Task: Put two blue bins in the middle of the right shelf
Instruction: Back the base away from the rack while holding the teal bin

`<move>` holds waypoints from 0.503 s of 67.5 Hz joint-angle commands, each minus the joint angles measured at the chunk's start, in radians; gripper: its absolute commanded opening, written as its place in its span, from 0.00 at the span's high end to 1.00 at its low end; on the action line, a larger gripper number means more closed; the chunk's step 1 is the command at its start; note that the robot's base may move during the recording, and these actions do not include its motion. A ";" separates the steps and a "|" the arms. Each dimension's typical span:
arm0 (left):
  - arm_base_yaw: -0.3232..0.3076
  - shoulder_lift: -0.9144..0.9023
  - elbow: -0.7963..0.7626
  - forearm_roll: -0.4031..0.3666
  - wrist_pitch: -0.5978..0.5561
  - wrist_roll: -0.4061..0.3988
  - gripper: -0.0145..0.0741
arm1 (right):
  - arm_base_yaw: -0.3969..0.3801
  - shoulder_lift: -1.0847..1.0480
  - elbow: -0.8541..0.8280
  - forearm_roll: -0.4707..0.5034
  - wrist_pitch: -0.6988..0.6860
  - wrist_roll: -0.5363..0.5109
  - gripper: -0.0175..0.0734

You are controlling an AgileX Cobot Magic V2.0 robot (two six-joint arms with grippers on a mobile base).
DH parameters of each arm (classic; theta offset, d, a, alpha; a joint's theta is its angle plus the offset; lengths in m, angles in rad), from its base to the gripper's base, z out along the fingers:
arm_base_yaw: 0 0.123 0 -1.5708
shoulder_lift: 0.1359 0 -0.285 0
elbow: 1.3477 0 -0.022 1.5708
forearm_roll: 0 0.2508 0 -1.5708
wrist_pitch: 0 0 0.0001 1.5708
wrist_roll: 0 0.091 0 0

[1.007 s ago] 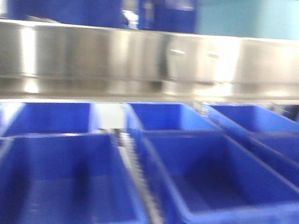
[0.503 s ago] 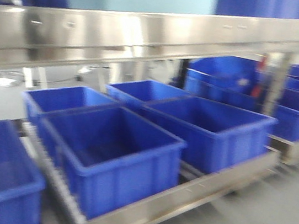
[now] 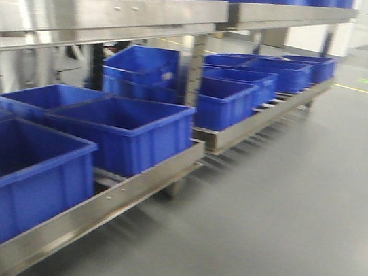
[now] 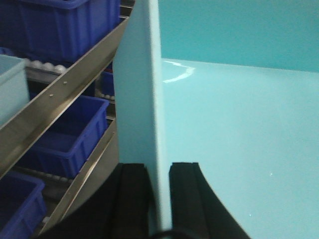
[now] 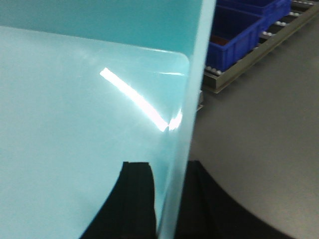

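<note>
Left pincer (image 4: pixel 158 168) is clamping the pale blue bin (image 4: pixel 239 139) wall, right pincer (image 5: pixel 168 170) is clamping its opposite wall; dark blue crates (image 3: pixel 130 130) are sitting on steel rack (image 3: pixel 105 14).

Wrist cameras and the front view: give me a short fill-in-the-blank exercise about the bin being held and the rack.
1. The left end effector and the right end effector each have one finger inside the pale blue bin and one ____ it.
2. The crates on the lower tier of the rack are dark ____.
3. The floor beside the rack is ____.
Missing words: outside; blue; grey.
</note>
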 commanded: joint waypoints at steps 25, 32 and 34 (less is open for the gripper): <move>0.001 -0.022 -0.016 -0.053 -0.064 -0.009 0.96 | -0.006 -0.006 -0.009 -0.006 -0.038 -0.022 0.97; 0.001 -0.022 -0.016 -0.053 -0.064 -0.009 0.96 | -0.006 -0.006 -0.009 -0.006 -0.038 -0.022 0.97; 0.001 -0.022 -0.016 -0.053 -0.064 -0.009 0.96 | -0.006 -0.006 -0.009 -0.006 -0.038 -0.022 0.97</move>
